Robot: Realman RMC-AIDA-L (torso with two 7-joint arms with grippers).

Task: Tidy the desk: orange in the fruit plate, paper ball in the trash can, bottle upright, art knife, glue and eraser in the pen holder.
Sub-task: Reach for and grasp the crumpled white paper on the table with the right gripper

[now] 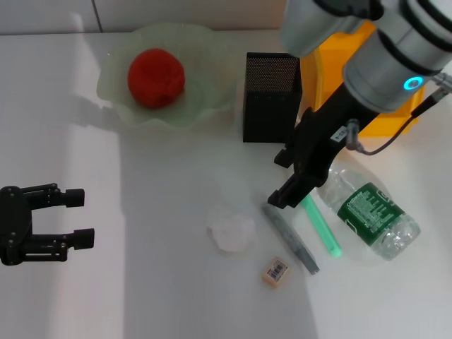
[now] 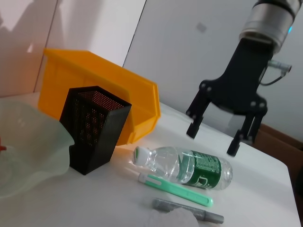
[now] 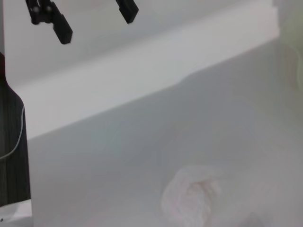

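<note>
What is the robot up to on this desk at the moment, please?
It is tidying. The orange already sits in the fruit plate. The right end effector, open, hangs to the left of the bottle, which lies on its side. The paper ball, eraser, art knife and glue lie on the desk. The left end effector waits open.

The right arm [image 1: 385,60] is a fat, round, silver-grey tube with black rings and a small glowing blue ring light. A thin black cable loops beside it. The right gripper [image 2: 221,135] is black with round joints and a small white label. The left gripper [image 1: 79,217] is black too, with blocky fingers.
</note>
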